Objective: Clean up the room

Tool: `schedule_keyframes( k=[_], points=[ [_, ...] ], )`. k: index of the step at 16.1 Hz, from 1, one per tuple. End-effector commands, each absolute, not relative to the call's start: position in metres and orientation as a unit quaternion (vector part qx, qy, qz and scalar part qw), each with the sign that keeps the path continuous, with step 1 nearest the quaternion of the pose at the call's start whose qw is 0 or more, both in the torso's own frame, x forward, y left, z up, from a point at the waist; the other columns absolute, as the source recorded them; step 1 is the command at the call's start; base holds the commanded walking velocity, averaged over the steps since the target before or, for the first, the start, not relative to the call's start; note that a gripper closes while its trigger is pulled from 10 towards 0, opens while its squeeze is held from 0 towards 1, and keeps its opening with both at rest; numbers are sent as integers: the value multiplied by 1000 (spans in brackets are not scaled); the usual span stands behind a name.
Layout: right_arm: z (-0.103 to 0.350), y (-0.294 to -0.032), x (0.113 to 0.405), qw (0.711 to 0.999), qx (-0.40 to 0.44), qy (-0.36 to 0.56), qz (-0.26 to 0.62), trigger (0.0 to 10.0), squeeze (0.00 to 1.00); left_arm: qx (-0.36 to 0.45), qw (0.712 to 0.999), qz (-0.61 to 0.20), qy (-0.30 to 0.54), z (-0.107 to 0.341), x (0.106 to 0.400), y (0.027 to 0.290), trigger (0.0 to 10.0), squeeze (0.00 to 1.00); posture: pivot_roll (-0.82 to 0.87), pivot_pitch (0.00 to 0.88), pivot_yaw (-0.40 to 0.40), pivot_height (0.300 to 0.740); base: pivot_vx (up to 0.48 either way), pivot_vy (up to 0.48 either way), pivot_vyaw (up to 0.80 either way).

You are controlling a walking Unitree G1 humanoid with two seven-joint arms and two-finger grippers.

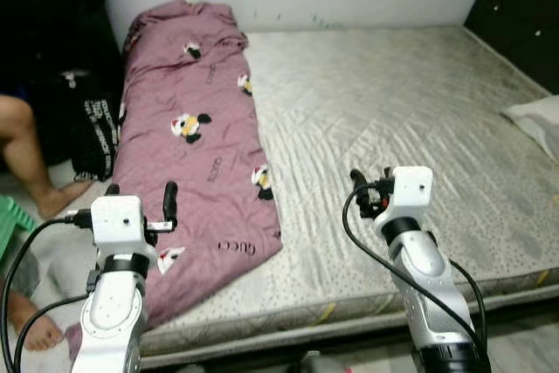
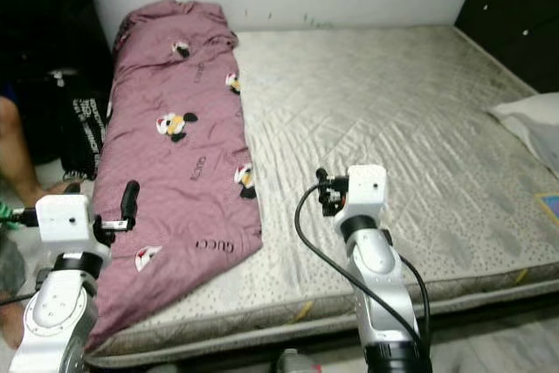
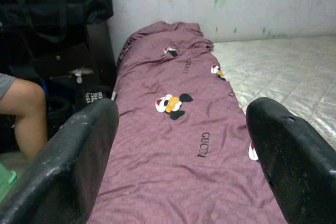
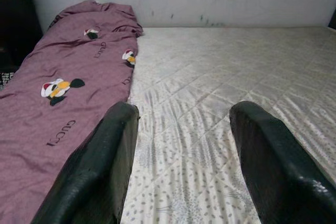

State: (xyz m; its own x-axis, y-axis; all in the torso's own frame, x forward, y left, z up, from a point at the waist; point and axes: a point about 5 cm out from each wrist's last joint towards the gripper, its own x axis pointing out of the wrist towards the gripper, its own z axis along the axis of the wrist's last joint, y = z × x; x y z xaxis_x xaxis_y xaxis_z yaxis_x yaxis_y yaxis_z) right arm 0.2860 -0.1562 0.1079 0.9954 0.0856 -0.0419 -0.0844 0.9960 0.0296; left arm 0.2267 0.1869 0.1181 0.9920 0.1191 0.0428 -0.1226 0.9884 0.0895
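With both the left gripper point(image 3: 178, 145) and right gripper point(image 4: 181, 150) spread empty, the purple blanket point(image 1: 196, 150) at left of frame overhangs the mattress point(image 1: 410, 120) edge; a shallow pinch could drag it floorward

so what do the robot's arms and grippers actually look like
Both arms are glossy silver-white with black joint rings and a boxy white wrist block. Loose black cables loop alongside each. The left gripper and right gripper each have two long, rounded, scuffed black fingers.
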Motion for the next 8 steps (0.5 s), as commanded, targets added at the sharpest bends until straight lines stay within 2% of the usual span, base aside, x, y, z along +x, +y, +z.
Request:
schedule_keyframes(
  k=[1, 5, 8],
  points=[
    [110, -156, 286, 999, 16, 20, 44, 10000, 0, 49, 997, 62, -9, 115, 227, 187, 10000, 0, -32, 52, -21, 640, 0, 0, 0],
    [111, -155, 289, 999, 14, 19, 46, 10000, 0, 53, 997, 64, -12, 117, 230, 187, 10000, 0, -33, 62, -27, 593, 0, 0, 0],
    [111, -154, 289, 998, 15, 19, 49, 10000, 0, 48, 996, 80, -12, 116, 231, 189, 10000, 0, -35, 62, -28, 593, 0, 0, 0]
  ],
)
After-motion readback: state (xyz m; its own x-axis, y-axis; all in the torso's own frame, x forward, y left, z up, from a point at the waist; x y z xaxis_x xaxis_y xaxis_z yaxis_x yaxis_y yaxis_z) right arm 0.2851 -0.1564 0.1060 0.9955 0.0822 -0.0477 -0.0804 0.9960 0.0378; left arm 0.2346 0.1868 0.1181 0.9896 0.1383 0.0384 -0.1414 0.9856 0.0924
